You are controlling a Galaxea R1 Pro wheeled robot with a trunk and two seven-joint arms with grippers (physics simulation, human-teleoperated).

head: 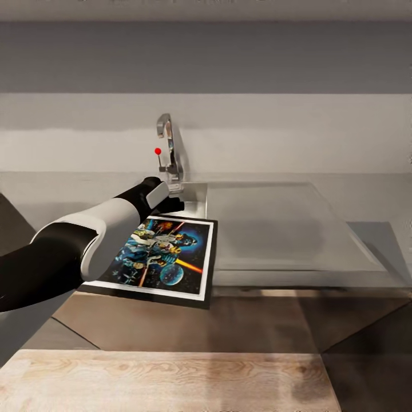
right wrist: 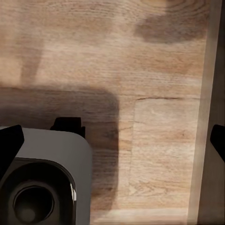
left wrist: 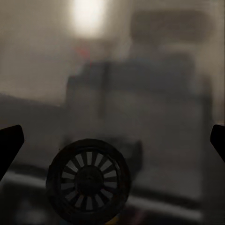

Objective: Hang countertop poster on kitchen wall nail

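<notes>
Left arm [head: 74, 246]: casing in alternating sections, glossy black at the near end, then a smooth white shell, then black at the wrist. A white block sits on the wrist just behind the left tool [head: 171, 204], which is black. No cables, screws or markings are visible. Right wrist view: a rounded grey housing [right wrist: 44, 178] with a dark circular recess; black fingertips [right wrist: 9, 143] at both frame edges.

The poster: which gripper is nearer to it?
Left. The left gripper sits at the far edge of the poster, beside the tap. The right gripper hangs over wooden floor.
</notes>
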